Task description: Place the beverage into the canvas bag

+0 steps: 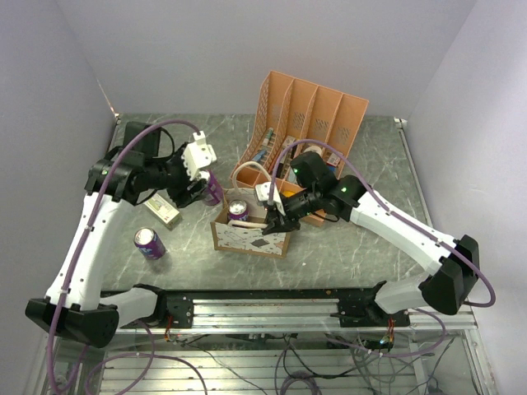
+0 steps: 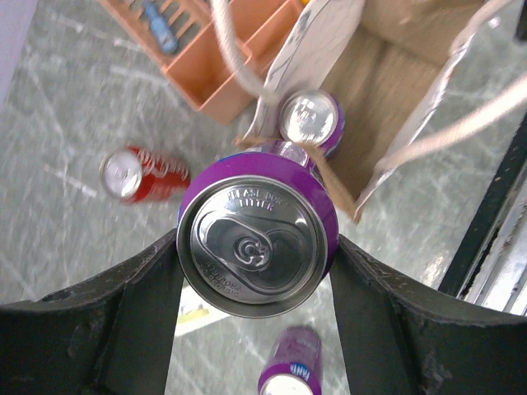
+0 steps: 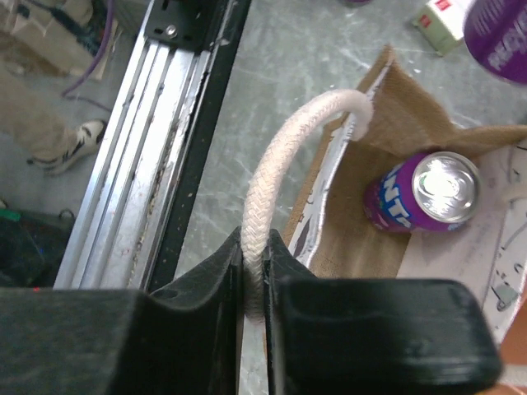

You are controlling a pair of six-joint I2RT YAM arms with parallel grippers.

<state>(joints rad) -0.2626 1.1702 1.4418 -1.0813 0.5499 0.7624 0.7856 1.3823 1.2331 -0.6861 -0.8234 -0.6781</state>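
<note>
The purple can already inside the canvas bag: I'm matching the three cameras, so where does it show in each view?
Top external: the purple can sits at centre, in the left end of the canvas bag.
Left wrist: the purple can is upper middle, just beyond the held can.
Right wrist: the purple can is right of centre, inside the bag.
Shared landmark: the bag's white handle, pinched by the right gripper.
</note>
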